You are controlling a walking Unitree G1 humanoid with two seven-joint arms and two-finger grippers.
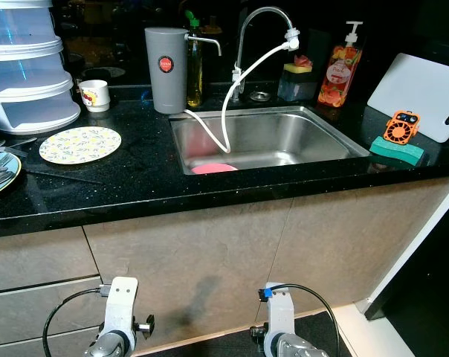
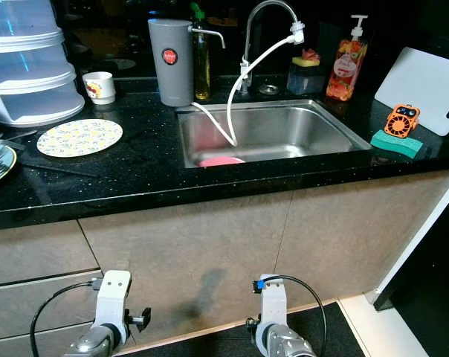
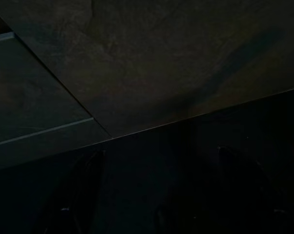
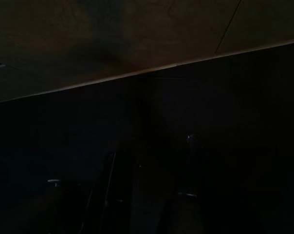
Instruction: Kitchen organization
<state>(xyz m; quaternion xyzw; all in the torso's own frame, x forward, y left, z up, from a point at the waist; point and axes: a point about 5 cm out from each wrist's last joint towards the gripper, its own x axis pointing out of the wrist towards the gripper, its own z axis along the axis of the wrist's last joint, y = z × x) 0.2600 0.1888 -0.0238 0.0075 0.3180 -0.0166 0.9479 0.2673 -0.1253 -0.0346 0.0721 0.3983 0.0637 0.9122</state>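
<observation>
Round yellow-patterned plate (image 1: 80, 143) lies flat near the black countertop's (image 1: 135, 186) front-left edge, above and forward of the idle left gripper (image 1: 113, 338), nearer than right gripper (image 1: 284, 342); finger openings undeterminable.

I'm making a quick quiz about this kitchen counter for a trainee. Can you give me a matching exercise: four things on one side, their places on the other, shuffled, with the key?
Things:
1. floral plate
2. pink dish
3. orange gadget
4. white mug

Places:
A. inside the sink, at its near edge
B. on top of the green sponge, right of the sink
C. flat on the counter, left of the sink
D. at the back of the counter, beside the stacked white containers

Pairs: 1-C, 2-A, 3-B, 4-D
</observation>
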